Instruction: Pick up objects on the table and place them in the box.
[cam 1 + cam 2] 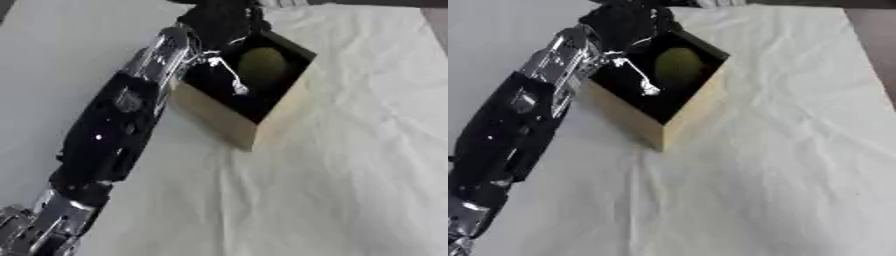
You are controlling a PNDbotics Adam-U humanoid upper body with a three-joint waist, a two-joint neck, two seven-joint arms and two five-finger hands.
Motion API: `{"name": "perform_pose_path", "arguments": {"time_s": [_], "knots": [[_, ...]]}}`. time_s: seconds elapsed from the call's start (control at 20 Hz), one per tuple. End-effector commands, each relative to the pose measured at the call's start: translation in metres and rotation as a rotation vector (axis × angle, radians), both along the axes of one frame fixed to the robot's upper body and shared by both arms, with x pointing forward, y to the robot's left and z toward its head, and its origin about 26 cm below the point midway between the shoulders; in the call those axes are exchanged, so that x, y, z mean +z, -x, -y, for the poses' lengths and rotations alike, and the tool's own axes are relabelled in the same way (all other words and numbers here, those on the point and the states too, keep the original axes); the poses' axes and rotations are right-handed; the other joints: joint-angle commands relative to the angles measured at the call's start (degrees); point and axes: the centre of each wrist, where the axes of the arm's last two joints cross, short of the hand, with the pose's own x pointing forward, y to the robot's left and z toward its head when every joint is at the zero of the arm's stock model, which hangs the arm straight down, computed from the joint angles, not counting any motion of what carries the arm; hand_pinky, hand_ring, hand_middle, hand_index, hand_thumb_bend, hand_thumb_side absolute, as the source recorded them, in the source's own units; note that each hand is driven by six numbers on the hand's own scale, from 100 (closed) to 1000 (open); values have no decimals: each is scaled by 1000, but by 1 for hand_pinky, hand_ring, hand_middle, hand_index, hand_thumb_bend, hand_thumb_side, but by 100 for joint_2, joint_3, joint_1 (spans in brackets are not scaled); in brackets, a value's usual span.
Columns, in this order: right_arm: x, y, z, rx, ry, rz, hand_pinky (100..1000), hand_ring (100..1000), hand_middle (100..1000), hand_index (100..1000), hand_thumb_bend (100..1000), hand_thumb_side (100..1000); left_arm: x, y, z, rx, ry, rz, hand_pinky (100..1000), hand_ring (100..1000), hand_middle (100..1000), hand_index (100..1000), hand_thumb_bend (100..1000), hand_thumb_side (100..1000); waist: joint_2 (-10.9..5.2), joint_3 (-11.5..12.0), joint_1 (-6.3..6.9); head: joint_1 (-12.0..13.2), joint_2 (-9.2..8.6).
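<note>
A tan box [216,118] with a dark inside stands on the white cloth, turned corner-on to me. A round yellow-green object [262,66] lies inside it, towards the far side. My left arm reaches from the lower left up along the box's left side. My left hand [223,22] is dark and blurred above the box's far left corner, just beyond the round object. A thin white cable [229,75] hangs from the wrist over the box's opening. My right hand shows in neither view.
A wrinkled white cloth [350,175] covers the table, with wide free room to the right of the box and in front of it. A bare grey surface [52,60] lies to the far right. The table's far right edge [866,30] shows as a dark strip.
</note>
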Motion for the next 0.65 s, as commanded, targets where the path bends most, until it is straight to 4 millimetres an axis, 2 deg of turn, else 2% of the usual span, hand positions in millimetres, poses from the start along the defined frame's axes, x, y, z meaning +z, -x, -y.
{"name": "perform_pose_path", "arguments": {"time_s": [0.05,0.2,0.25,0.35,0.5,0.65], "knots": [[8,5,3,-10,5,33,798,673,679,811,399,637,23,8,-10,-15,57,82,724,765,767,897,597,582,-183,14,-3,-31,25],[9,6,5,-19,12,39,798,674,680,812,398,637,43,27,-23,-87,165,171,701,744,749,887,572,562,-204,61,22,-86,70],[10,6,5,-23,14,41,798,674,680,812,398,636,52,37,-30,-117,222,206,685,724,731,879,534,550,-213,84,36,-122,87],[10,6,7,-29,17,43,797,674,681,812,399,636,67,54,-45,-167,341,259,669,699,706,869,529,554,-227,118,59,-183,105],[10,6,9,-43,18,44,797,675,681,812,399,636,84,82,-75,-239,535,323,647,680,687,861,537,557,-260,204,93,-330,132],[10,6,10,-50,20,46,796,677,683,813,400,636,91,102,-104,-270,682,354,636,669,676,854,531,558,-296,270,116,-434,140]]}}
